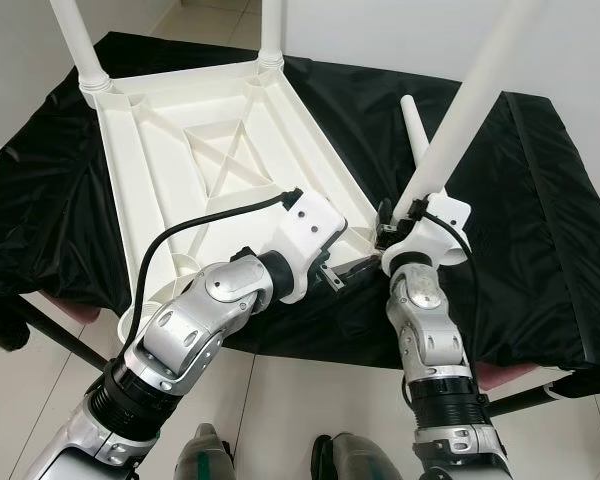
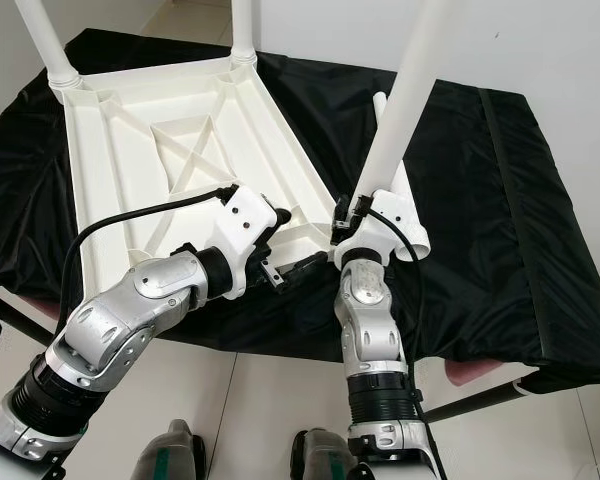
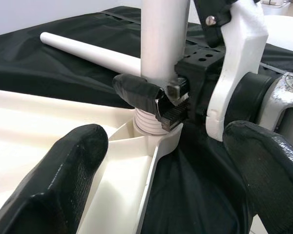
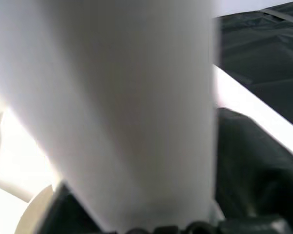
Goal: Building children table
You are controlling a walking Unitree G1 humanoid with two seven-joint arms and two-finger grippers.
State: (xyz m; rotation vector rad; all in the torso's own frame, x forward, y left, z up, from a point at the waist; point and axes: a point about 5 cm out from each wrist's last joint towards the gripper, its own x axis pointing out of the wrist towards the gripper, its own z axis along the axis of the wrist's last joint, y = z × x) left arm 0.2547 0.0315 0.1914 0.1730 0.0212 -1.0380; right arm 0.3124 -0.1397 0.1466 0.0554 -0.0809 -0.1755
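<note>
While my right gripper is clamped on the table leg just above its threaded end, I read this as seating or screwing that leg into the corner socket of the upturned tabletop. Fingers pinch the leg from both sides, low down, close to the socket, which should give best control of the thread.

Left gripper sits just beside that same socket with jaws spread wide, holding nothing; both pads frame the corner from the near side. Probably it's there to steady the tabletop or just watch the joint, can't say which.

Tabletop lies underside up on a black cloth, ribs showing. Two legs, one and another, already stand upright in the sockets far from the gripped leg. One spare leg lies flat on the cloth just behind the worked socket, waiting. So roughly halfway: two in, third going in, fourth loose.

Left wrist view gives the key detail: ribbed thread visible between leg and socket, so the leg is not fully down yet. Head views can't resolve that, but they show the whole layout and the leg's tilt. Right wrist view is mostly blurred white leg, close up, confirming the grasp and little else.
</note>
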